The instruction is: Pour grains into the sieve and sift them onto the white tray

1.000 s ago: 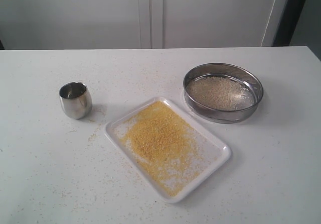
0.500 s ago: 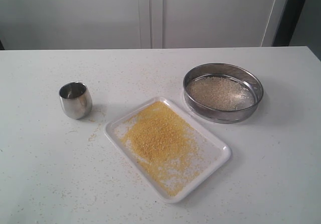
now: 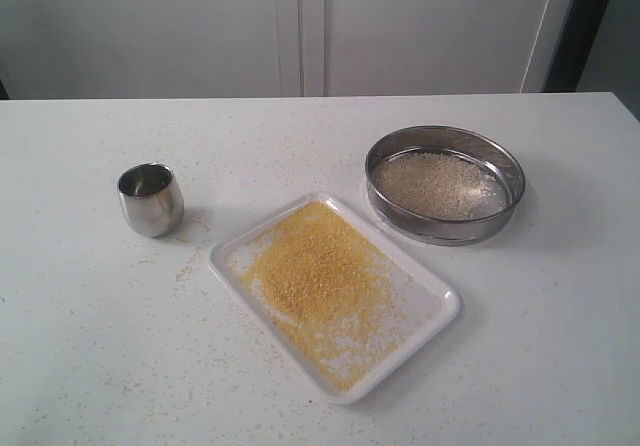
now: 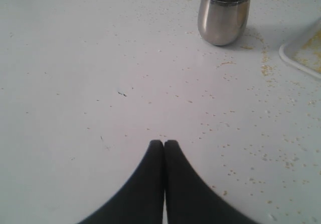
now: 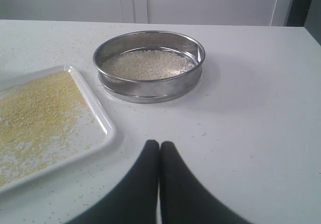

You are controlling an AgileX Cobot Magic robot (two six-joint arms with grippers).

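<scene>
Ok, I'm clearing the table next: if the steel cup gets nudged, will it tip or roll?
The cup stands upright on a rounded, narrowing base, so a high push would probably tip it. Its round polished wall looks slippery, and once down it would likely roll.

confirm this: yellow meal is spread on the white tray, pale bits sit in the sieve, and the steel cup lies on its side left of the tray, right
Not quite: the steel cup stands upright, left of the white tray; the exterior view shows it. The yellow meal on the tray and pale bits in the sieve are right.
</scene>
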